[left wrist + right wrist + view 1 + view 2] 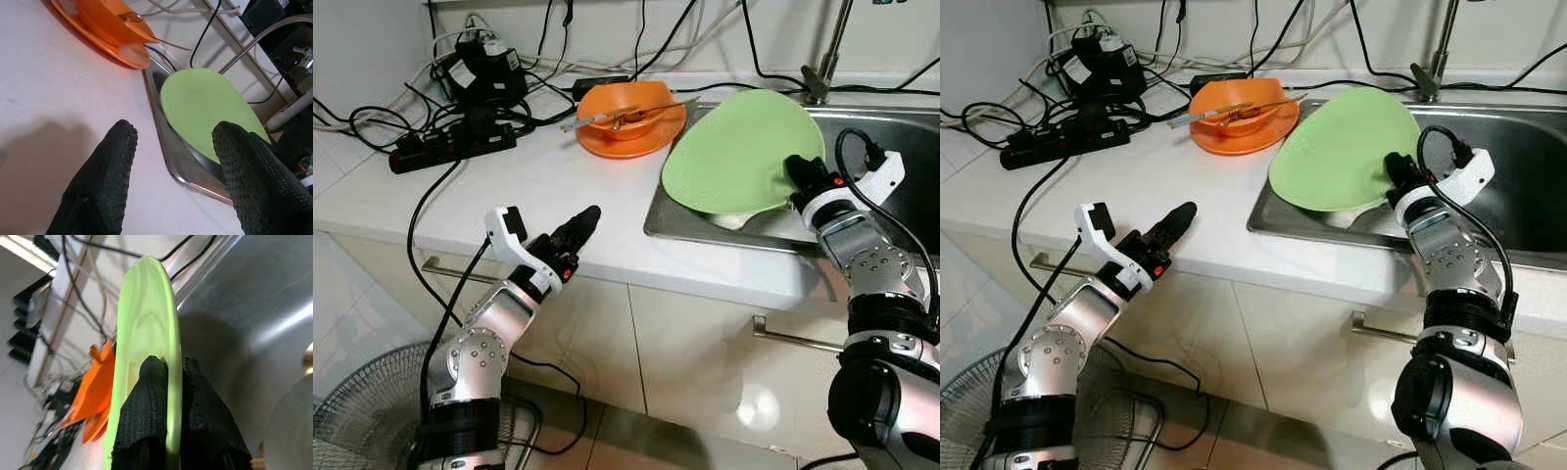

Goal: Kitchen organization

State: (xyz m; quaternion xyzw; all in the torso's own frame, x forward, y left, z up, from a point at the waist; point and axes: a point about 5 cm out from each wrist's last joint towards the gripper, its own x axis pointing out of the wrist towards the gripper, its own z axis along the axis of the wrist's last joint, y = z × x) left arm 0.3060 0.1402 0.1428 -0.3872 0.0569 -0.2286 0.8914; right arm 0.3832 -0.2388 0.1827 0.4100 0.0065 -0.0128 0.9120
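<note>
Right gripper (pixel 800 174) pinches green plate (pixel 739 152) by its rim, tilted over sink (pixel 891 157) edge; left gripper (pixel 576 233) spread, holding nothing, above counter (pixel 548 186). Next probably lowering into sink

Head eyes: high, facing forward-down over desk (pixel 558 186) and sink (pixel 901 147).
Left wrist: low, close over desk.
Right wrist: close, edge-on.
Shared: green plate (pixel 744 152).
</note>
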